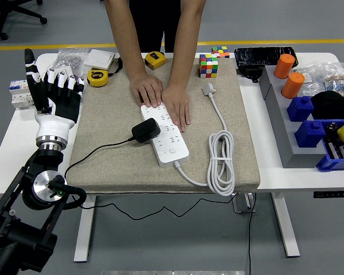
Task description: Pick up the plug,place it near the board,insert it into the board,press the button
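A black plug adapter (145,131) with a black cable sits in the near left side of the white power strip (165,135), which lies on the beige mat (114,154). A person's two hands (160,94) press flat on the strip's far end. My left hand (51,91) is raised over the table's left edge, fingers curled in and holding nothing, well left of the plug. The right arm is out of view.
The strip's white cord (221,160) lies coiled on the mat's right. A Rubik's cube (208,65), yellow tape measures (97,77), a white breaker (20,94), orange cylinders (289,74) and blue bins (315,123) stand around the table.
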Tool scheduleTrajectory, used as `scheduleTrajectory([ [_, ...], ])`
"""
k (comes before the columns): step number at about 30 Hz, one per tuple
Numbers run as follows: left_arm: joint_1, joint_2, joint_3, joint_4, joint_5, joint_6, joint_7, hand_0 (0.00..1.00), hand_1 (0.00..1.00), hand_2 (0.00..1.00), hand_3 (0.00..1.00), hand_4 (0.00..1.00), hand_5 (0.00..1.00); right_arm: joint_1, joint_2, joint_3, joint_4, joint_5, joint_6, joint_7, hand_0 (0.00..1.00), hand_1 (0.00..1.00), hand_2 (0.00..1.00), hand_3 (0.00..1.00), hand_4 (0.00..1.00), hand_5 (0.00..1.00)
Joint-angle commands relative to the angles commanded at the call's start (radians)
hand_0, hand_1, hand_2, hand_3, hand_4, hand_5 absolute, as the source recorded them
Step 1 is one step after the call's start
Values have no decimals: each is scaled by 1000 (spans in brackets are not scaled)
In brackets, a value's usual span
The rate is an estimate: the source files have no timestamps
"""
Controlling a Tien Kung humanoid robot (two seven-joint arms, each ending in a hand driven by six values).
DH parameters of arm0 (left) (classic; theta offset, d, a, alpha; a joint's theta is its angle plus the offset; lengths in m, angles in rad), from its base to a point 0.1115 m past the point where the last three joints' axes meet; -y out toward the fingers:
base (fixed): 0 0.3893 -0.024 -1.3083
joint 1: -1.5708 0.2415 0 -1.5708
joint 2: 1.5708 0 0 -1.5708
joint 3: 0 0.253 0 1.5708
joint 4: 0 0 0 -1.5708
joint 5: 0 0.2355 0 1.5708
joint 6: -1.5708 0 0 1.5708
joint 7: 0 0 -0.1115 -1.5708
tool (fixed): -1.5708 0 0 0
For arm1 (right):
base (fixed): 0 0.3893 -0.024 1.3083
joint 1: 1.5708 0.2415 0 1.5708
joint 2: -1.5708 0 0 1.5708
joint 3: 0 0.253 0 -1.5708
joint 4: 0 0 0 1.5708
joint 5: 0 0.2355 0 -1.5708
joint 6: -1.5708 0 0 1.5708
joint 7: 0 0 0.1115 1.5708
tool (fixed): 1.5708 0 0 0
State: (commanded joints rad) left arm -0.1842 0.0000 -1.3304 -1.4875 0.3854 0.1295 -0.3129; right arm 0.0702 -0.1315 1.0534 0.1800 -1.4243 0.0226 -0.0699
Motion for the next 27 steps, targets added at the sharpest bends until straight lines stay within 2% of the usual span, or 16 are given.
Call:
scheduleTrajectory([
  [1, 0, 0, 0, 1, 2, 3, -2, 72, 2, 2, 2, 919, 578, 0, 0, 0, 0, 0, 0, 0, 821, 724, 701, 637, 941, 609],
  [2, 1, 0, -1, 0, 7, 17, -13, 130, 13, 82, 63, 921, 552, 1, 0, -1, 0, 1, 0, 0, 821, 724, 701, 638, 940, 608],
  [4, 3, 0, -10, -5, 44, 26, -7, 130, 13, 82, 63, 921, 552, 0, 1, -2, 0, 2, 0, 0, 821, 724, 701, 638, 940, 608],
  [7, 0, 0, -16, -16, 118, -10, 36, 130, 13, 82, 63, 921, 552, -1, 0, 3, 0, -4, 1, -1, 821, 724, 701, 638, 940, 608],
  [8, -3, 0, -16, -19, 138, -32, 49, 662, 751, 682, 633, 998, 744, -1, 0, 4, 0, -5, 1, -2, 822, 724, 702, 639, 941, 609],
  [13, -12, 0, -24, -30, 189, -102, 88, 662, 751, 682, 633, 998, 744, 2, 0, 0, 0, 1, 0, 0, 822, 724, 702, 639, 941, 609],
  [14, -12, 0, -24, -31, 193, -109, 90, 998, 998, 969, 933, 998, 868, 2, -1, 0, 0, 1, 0, 0, 821, 724, 702, 638, 940, 609],
  [19, -12, 0, -32, -25, 175, -116, 82, 998, 998, 969, 933, 998, 868, 2, -1, 4, 0, -2, 0, -1, 821, 724, 702, 638, 940, 609],
  [20, -12, 0, -34, -24, 171, -116, 80, 998, 998, 998, 998, 998, 942, 2, -1, 5, 0, -3, 0, -1, 821, 724, 701, 639, 941, 609],
  [24, -14, 0, -40, -21, 154, -115, 78, 998, 998, 998, 998, 998, 942, 4, -1, 7, 0, -3, 0, -1, 821, 724, 701, 639, 941, 609],
  [26, -17, 0, -42, -18, 116, -107, 68, 998, 998, 998, 998, 998, 942, 4, -1, 7, 0, -2, 0, 0, 821, 724, 701, 639, 941, 609],
  [27, -18, 0, -43, -16, 80, -104, 59, 622, 720, 727, 767, 998, 917, 5, -1, 6, 0, -2, 0, 0, 822, 724, 701, 638, 940, 609],
])
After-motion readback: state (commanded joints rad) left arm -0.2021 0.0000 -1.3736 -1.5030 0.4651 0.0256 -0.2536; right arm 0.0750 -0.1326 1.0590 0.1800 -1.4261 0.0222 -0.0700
